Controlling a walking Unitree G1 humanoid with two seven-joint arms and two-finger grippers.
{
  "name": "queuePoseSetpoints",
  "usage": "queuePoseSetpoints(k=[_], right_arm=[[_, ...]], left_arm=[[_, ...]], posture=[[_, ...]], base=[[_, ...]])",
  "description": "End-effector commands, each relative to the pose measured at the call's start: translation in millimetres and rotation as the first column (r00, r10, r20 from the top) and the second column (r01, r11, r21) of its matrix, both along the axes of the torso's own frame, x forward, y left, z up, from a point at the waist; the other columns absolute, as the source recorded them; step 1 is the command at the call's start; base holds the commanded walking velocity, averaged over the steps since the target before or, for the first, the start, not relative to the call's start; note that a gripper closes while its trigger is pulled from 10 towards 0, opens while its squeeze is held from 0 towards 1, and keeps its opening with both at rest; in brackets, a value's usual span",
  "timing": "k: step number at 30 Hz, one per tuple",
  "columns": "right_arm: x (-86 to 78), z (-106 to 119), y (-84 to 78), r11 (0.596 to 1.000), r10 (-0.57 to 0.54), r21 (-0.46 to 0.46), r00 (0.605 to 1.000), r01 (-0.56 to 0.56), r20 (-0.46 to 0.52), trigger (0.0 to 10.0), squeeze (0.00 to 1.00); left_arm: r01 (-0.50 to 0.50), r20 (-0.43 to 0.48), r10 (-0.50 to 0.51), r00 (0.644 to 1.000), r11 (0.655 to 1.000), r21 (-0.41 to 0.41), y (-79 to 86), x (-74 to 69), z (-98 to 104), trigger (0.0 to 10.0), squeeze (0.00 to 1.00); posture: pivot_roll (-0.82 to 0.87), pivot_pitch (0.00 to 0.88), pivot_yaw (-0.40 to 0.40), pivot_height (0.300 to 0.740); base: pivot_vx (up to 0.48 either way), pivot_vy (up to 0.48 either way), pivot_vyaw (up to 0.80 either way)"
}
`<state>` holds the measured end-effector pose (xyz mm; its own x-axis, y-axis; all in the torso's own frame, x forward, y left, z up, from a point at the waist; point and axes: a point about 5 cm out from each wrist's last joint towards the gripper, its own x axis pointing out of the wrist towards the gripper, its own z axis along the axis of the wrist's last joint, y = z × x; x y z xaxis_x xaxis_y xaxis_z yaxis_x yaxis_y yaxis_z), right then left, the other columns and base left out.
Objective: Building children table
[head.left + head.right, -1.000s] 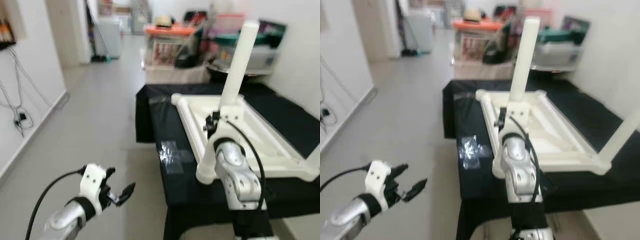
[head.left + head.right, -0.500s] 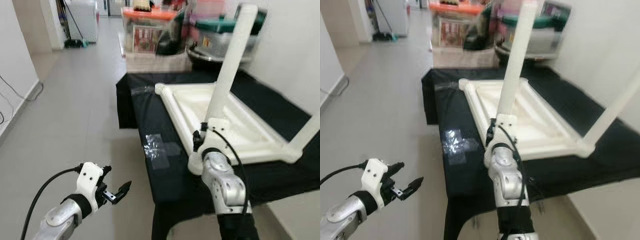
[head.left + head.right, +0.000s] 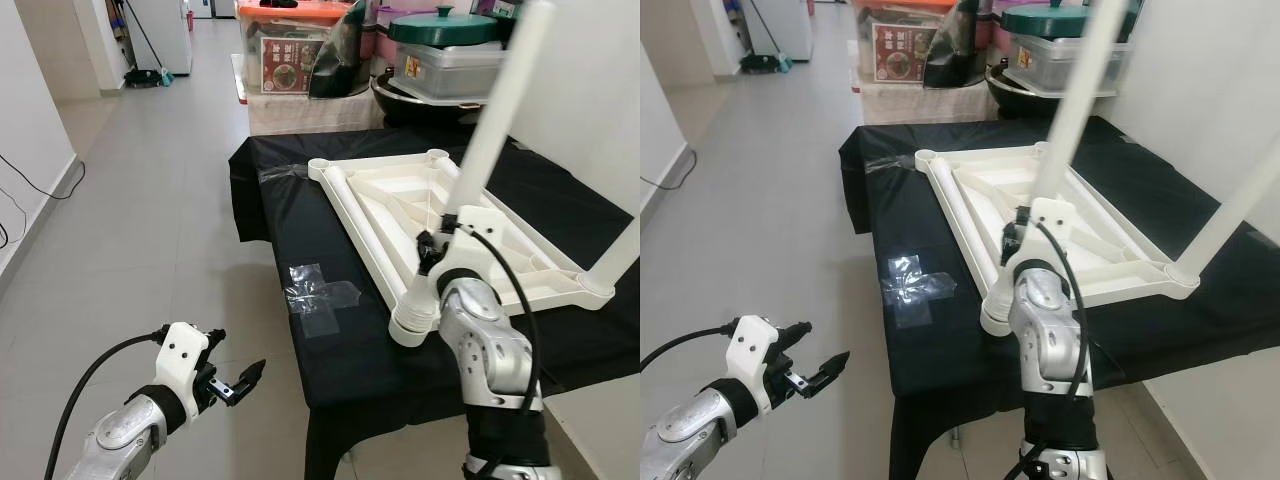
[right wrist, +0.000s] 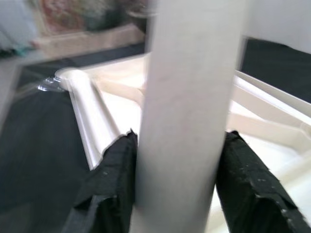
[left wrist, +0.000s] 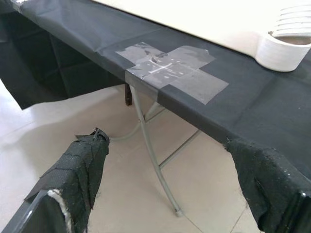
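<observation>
A white children's table top (image 3: 392, 196) lies upside down on a table under a black cloth (image 3: 330, 350). One white leg (image 3: 626, 250) stands in its right near corner. My right gripper (image 4: 181, 160) is shut on another white leg (image 3: 498, 112), held nearly upright above the top's near left part. The round socket (image 3: 409, 326) of the near left corner, with the held leg's threaded end in its mouth, lies just below and left of that wrist. My left gripper (image 3: 240, 381) hangs open and empty low over the floor, left of the table. Its black fingers (image 5: 77, 165) frame the table's edge.
A cross of clear tape (image 3: 320, 296) sticks to the black cloth near the front left edge. Storage boxes and a lidded pot (image 3: 440, 55) crowd the far end. A white wall (image 3: 590, 110) runs along the right. Open tiled floor (image 3: 140, 220) lies to the left.
The head camera has shifted and the picture has sharpened. My right gripper, with the leg, now stands a little further right of the near left corner socket. The left gripper stays open, hardly moved.
</observation>
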<state>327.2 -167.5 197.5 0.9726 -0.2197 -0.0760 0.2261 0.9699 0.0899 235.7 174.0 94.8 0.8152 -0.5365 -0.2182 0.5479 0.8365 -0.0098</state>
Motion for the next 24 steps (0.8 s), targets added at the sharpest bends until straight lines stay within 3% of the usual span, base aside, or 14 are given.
queuePoseSetpoints(k=[1, 4, 12, 16, 19, 23, 24], right_arm=[[0.4, -4, -2.7, 1.0, -0.008, 0.008, 1.0, 0.009, -0.021, 0.0, 0.0], [-2.9, -23, 3.4, 0.994, 0.02, 0.107, 0.996, -0.011, -0.091, 0.0, 0.0], [-3.9, -30, 2.9, 0.992, 0.029, 0.122, 0.993, -0.015, -0.117, 0.0, 0.0], [-1.9, -25, 0.0, 0.993, 0.023, 0.12, 0.995, -0.012, -0.092, 0.0, 0.0], [2.1, -10, 1.5, 0.983, 0.051, 0.178, 0.999, -0.05, 0.001, 0.0, 0.0], [3.3, -5, 2.7, 0.978, 0.064, 0.194, 0.997, -0.07, 0.034, 0.0, 0.0], [5.9, 12, 5.5, 0.971, 0.103, 0.202, 0.988, -0.126, 0.118, 0.0, 0.0]], left_arm=[[0.009, -0.001, -0.009, 1.0, 0.999, 0.032, 2.3, -0.3, -1, 10.0, 0.0], [0.004, -0.004, -0.004, 1.0, 0.999, 0.041, 4.4, -1.4, -3, 10.0, 0.0], [-0.004, -0.003, 0.004, 1.0, 0.999, 0.043, 5.8, -1.7, -3, 10.0, 0.0], [-0.007, 0.001, 0.007, 1.0, 0.999, 0.044, 6.1, -1.2, -3, 10.0, 0.0], [-0.011, 0.014, 0.011, 1.0, 1.0, 0.023, 6.6, 2.4, 1, 10.0, 0.0], [-0.012, 0.017, 0.012, 1.0, 1.0, 0.012, 6.6, 3.7, 3, 10.0, 0.0], [0.002, 0.031, -0.002, 1.0, 1.0, -0.01, 6.1, 5.7, 8, 10.0, 0.0]], posture=[[-0.02, 0.0, -0.071, 0.74], [-0.01, 0.0, -0.076, 0.74], [-0.01, 0.0, -0.079, 0.74], [-0.01, 0.0, -0.079, 0.74], [-0.02, 0.0, -0.075, 0.74], [-0.02, 0.0, -0.075, 0.74], [-0.02, 0.0, -0.07, 0.74]], base=[[0.0, 0.0, 0.0], [0.0, 0.0, 0.0], [0.0, 0.0, 0.0], [0.0, 0.0, 0.0], [0.0, 0.0, 0.0], [0.0, 0.0, 0.0], [0.0, 0.0, 0.0]])
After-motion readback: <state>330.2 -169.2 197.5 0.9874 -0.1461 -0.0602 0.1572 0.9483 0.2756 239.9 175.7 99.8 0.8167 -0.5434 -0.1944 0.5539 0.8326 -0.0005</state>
